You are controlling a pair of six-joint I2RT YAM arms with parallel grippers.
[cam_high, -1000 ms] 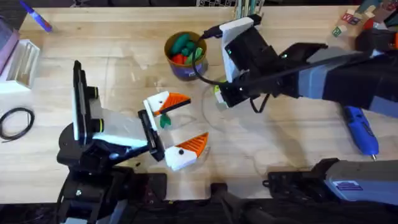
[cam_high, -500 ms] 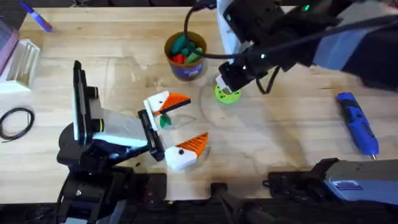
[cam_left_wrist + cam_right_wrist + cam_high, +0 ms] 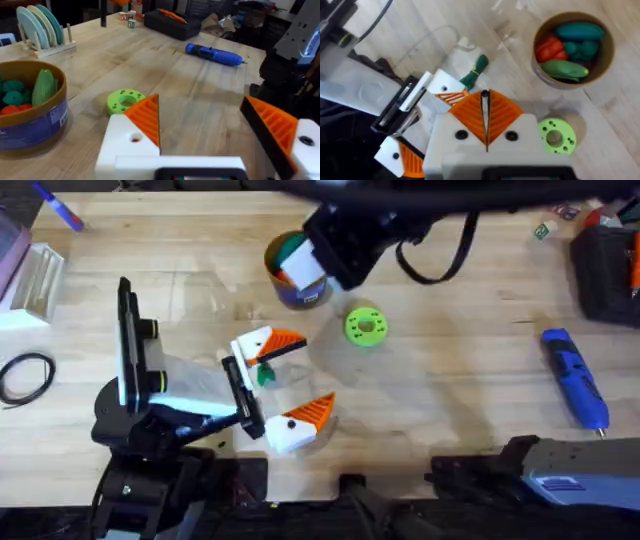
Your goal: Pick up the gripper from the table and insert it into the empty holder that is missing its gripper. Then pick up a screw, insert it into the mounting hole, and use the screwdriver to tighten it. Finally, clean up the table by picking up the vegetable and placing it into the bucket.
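Cleanup looks like the step in hand, since both of my left fingers wear their orange tips and the vegetable is not yet in the bucket. My left gripper (image 3: 210, 127) stands spread wide, low over the table. My right gripper (image 3: 485, 107) hangs high with its orange tips pressed together, holding nothing.

The bucket (image 3: 538, 64) lies ahead of my left jaws and almost beneath my right ones, already holding several toy foods. The vegetable (image 3: 264, 374) lies on the wood between my left fingers, close by one white finger base. To do this well, I judge the right jaws must spread before descending, come straight down clear of that finger, and pinch the slim body across its width. It may roll.

The table (image 3: 470, 360) is pale wood with a clear sheet under my left jaws. A black case (image 3: 175, 22) sits far beyond them, well apart from a plate rack (image 3: 42, 30). The blue screwdriver (image 3: 575, 390) lies well off to my right jaws' side. The lime-green disc (image 3: 365, 326) rests just beside the bucket.
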